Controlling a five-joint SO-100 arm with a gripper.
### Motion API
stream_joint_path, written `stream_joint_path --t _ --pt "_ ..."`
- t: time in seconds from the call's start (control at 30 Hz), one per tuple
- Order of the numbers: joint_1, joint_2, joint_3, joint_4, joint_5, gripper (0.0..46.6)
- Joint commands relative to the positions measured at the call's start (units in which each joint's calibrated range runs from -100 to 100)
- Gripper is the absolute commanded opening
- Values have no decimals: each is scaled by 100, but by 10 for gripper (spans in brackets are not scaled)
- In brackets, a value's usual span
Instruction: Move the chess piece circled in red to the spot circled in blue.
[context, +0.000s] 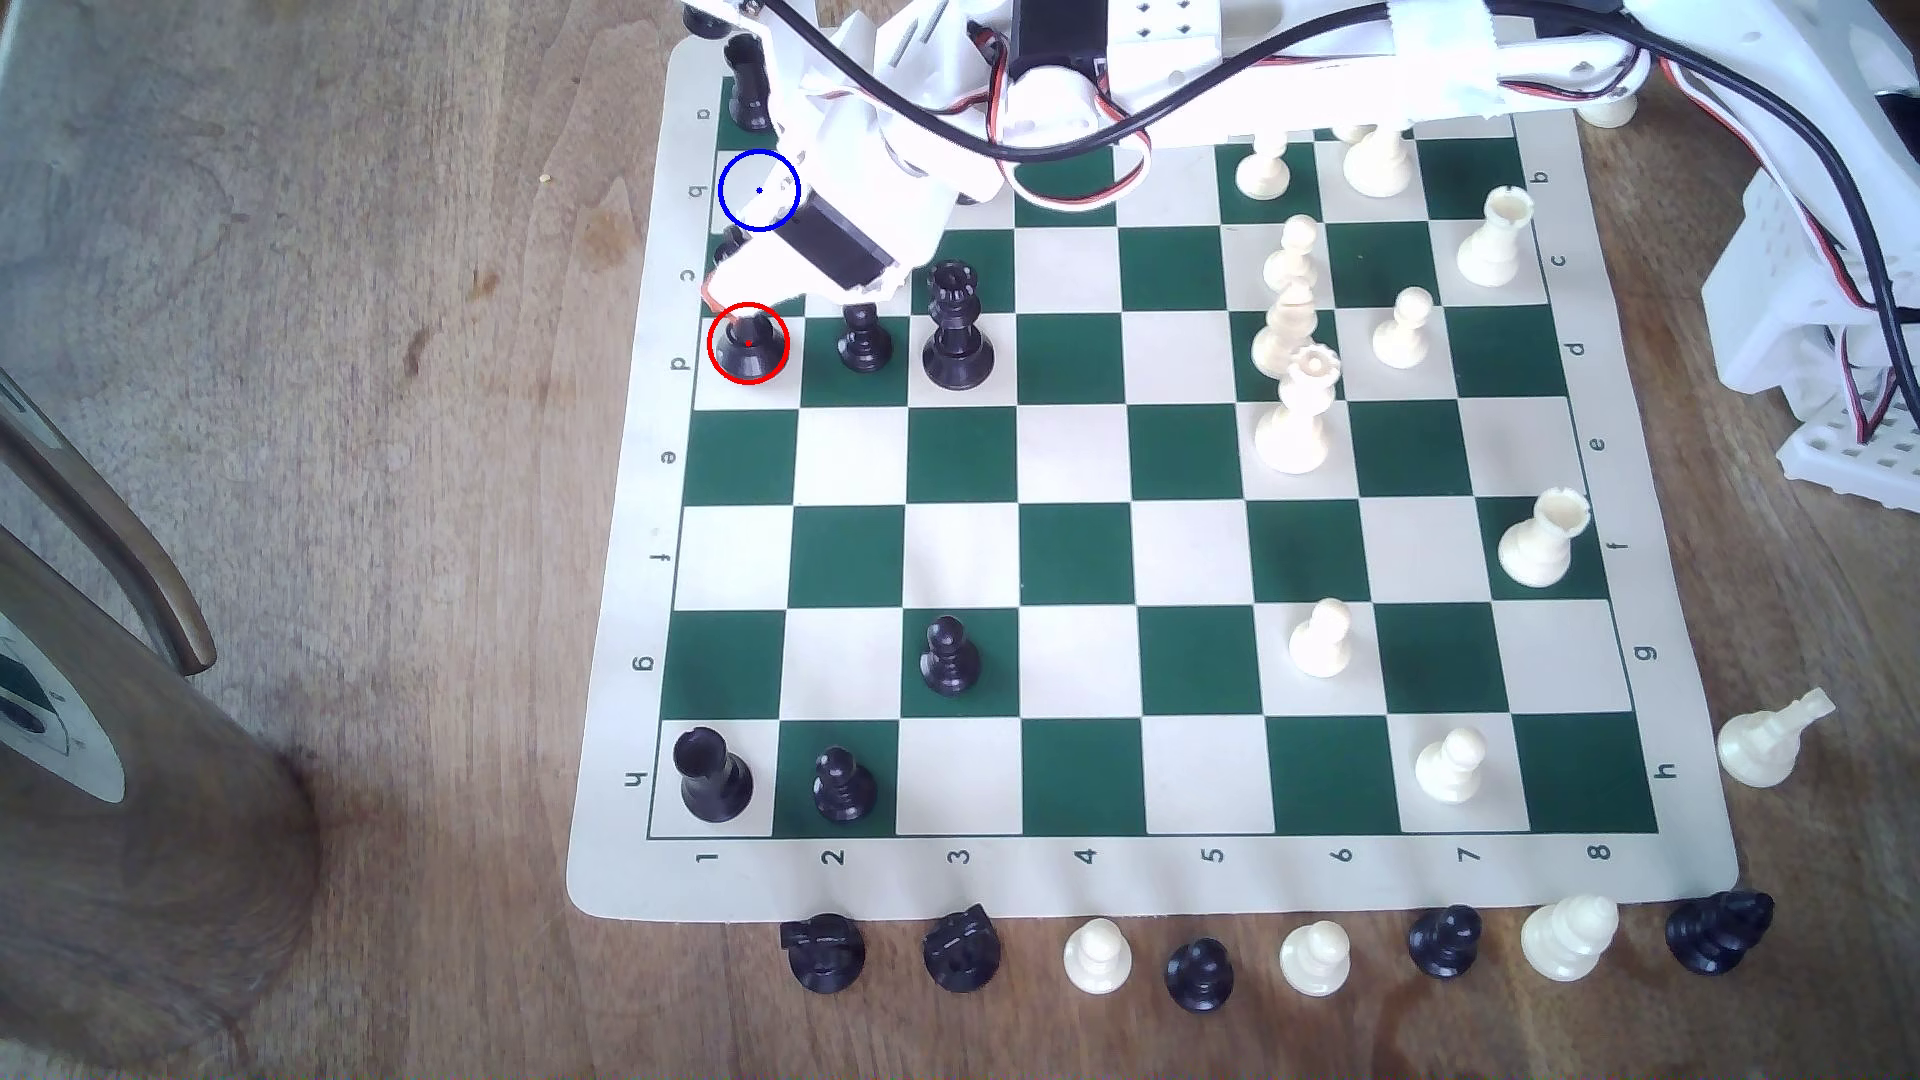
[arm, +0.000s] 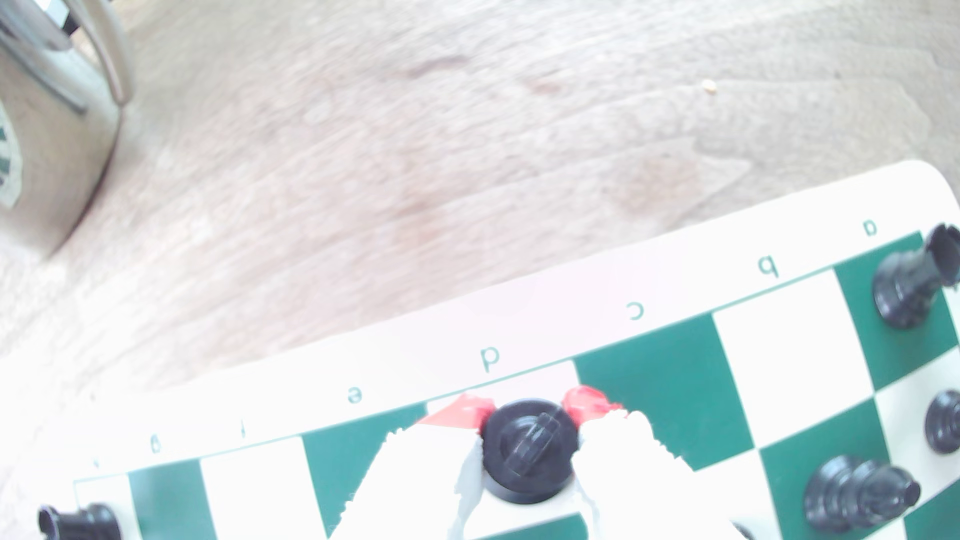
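Observation:
The chess piece circled in red (context: 748, 348) is a tall black glossy piece on a cream square in row d, at the board's edge on the exterior view's left. My gripper (context: 755, 301) hangs right over it and hides its top. In the wrist view the piece (arm: 529, 451) stands between the two white, red-tipped fingers (arm: 589, 405). The gripper (arm: 524, 410) is closed on it, with a finger against each side of the head. The spot circled in blue (context: 760, 190) is a cream square two rows further back in the same column, partly under the arm.
A black pawn (context: 864, 338) and a tall crowned black piece (context: 956, 327) stand beside the circled piece. A black rook (context: 748, 88) sits behind the blue spot. Cream pieces fill the exterior view's right. Captured pieces line the front edge (context: 1195, 971). A metal mug (context: 104, 727) stands off the board.

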Motion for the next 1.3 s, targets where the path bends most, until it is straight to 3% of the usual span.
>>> stream_joint_path --t 0.0,0.33,0.73,0.9,1.07,1.27 --pt "-4 -767 -550 -39 -73 2" --pt "90 -1557 -1130 264 88 2" --pt "731 -1421 -1048 321 449 3" --pt "872 -1226 -305 -195 547 35" --pt "958 -945 -42 -392 606 2" --pt "927 -776 266 -514 606 2"
